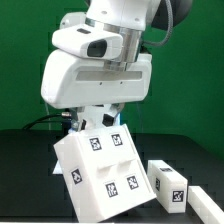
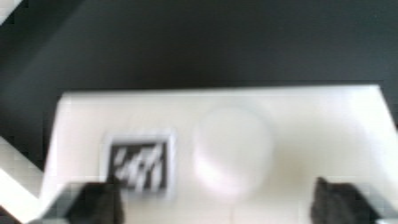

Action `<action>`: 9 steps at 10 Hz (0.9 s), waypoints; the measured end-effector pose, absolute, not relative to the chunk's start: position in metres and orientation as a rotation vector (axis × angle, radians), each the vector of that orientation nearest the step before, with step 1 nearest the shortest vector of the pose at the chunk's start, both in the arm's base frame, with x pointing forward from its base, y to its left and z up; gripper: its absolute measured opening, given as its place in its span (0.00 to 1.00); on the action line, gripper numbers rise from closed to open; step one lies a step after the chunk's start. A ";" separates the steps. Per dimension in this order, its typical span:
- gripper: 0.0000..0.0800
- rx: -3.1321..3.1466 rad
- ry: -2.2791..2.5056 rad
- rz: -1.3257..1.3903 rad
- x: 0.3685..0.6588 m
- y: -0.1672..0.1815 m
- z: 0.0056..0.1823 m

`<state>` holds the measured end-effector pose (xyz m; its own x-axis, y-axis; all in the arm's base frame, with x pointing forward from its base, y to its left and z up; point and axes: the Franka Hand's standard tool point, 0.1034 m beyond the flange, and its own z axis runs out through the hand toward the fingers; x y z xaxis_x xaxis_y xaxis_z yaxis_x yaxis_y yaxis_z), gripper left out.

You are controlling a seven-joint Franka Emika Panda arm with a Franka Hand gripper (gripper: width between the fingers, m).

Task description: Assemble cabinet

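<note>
The exterior view alone shows the whole setup. The arm [image 1: 100, 60] leans down over a black bench [image 1: 25, 180], and the cabinet box [image 1: 105, 170] is tilted under it, over the middle of the bench toward the near edge. The wrist view shows what the arm's bulk hides there: the gripper [image 2: 217, 203] with 2 dark fingertips [image 2: 89, 205] spread wide. The box's flat white face [image 2: 231, 130] fills the space between them. The tilted box does not look clamped across its width, though this view is blurred. The wrist view catches only 1 tag [image 2: 143, 162] on that face and a wedge of bare bench beyond it. The exterior view shows several tags on the side turned to the camera.

That tagged side of the box looks stepped rather than flat. I cannot tell whether it is open or whether anything sits inside.

The box looks about as wide as it is tall, so no long axis stands out. Its upper edge rises toward the exterior view's right, and its lowest corner points down at the bench's near edge.

Just beside it, on the exterior view's right, a white block [image 1: 170, 180] with several tags rests on the bench. The block's long axis runs diagonally toward the near right corner. A second white piece [image 1: 207, 202] lies at that corner, cut off by the frame.
</note>
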<state>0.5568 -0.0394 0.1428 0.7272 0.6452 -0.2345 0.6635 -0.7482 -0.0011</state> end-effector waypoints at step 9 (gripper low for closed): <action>0.81 2.794 1.227 -0.334 0.550 -0.065 0.135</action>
